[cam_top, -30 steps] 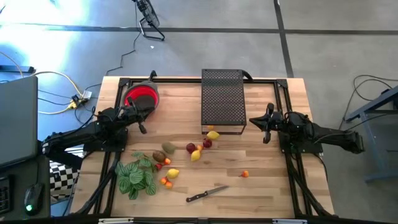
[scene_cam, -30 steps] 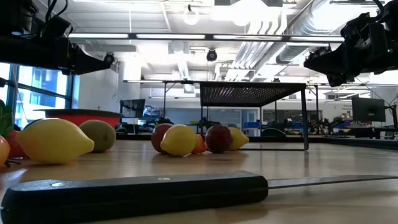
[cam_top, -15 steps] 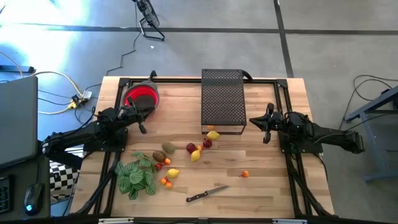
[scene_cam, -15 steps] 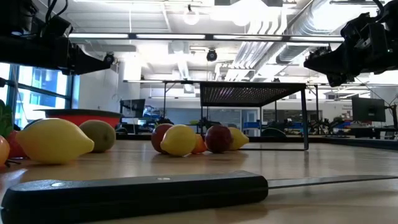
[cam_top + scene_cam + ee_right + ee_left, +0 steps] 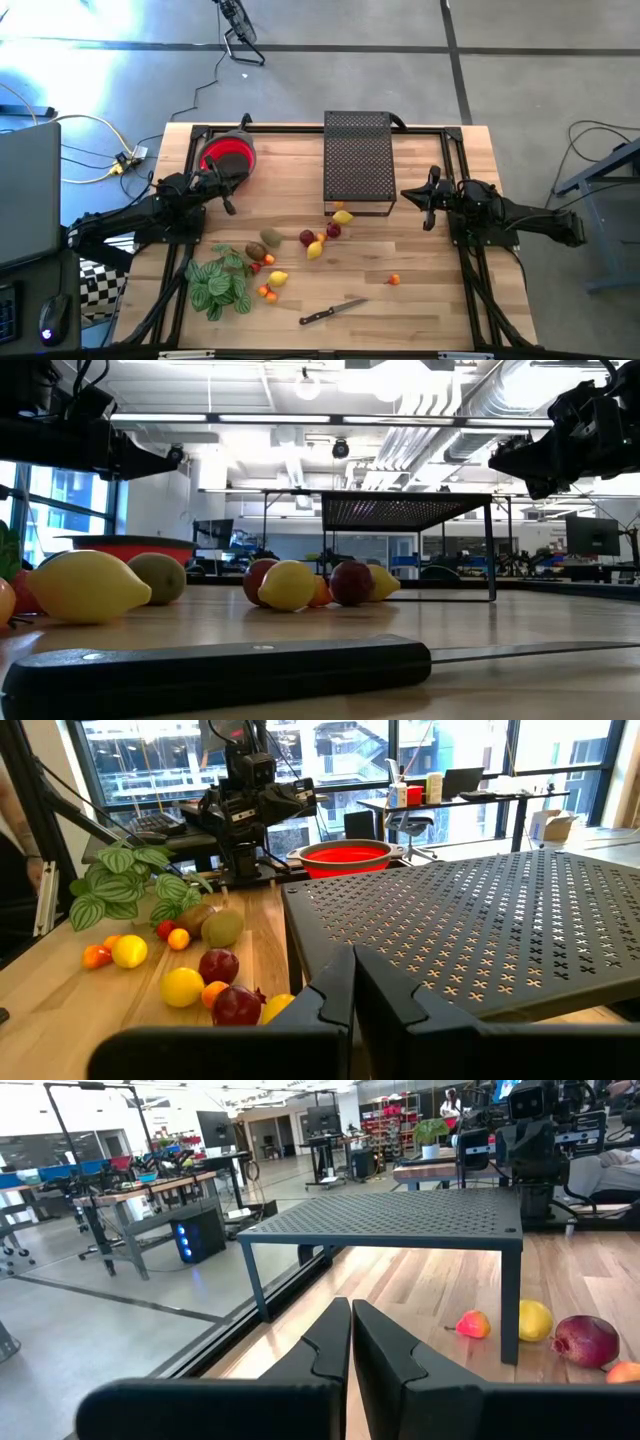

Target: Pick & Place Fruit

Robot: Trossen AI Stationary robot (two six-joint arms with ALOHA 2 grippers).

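Both arms hang above the pale wooden bench (image 5: 430, 275), one over each side edge, and neither carries anything. The left gripper (image 5: 229, 204) sits near the left edge, just beside the round red bowl (image 5: 229, 155) that stands toward the far left corner; its fingers (image 5: 330, 1345) are clenched together on nothing. The right gripper (image 5: 428, 222) sits near the right edge beside the black perforated metal shelf (image 5: 359, 160), and its fingers (image 5: 335, 988) are likewise pressed shut and empty.

The small pieces of fruit (image 5: 315, 240) lie scattered across the middle of the bench and toward its near left corner. A yellow lemon (image 5: 343, 217) rests at the shelf's near edge, partly under it, with dark red and small orange pieces close by. Another cluster, with a brown kiwi (image 5: 256, 251) and a second lemon (image 5: 279, 279), touches the green striped leafy plant (image 5: 218, 284), whose leaves may hide a piece or two. One tiny orange piece (image 5: 394, 280) lies alone toward the right.

A black-handled knife (image 5: 331, 312) lies near the front edge; in the low view its handle (image 5: 215, 670) fills the foreground and the bowl shows only as a red rim (image 5: 125, 543) behind the fruit.
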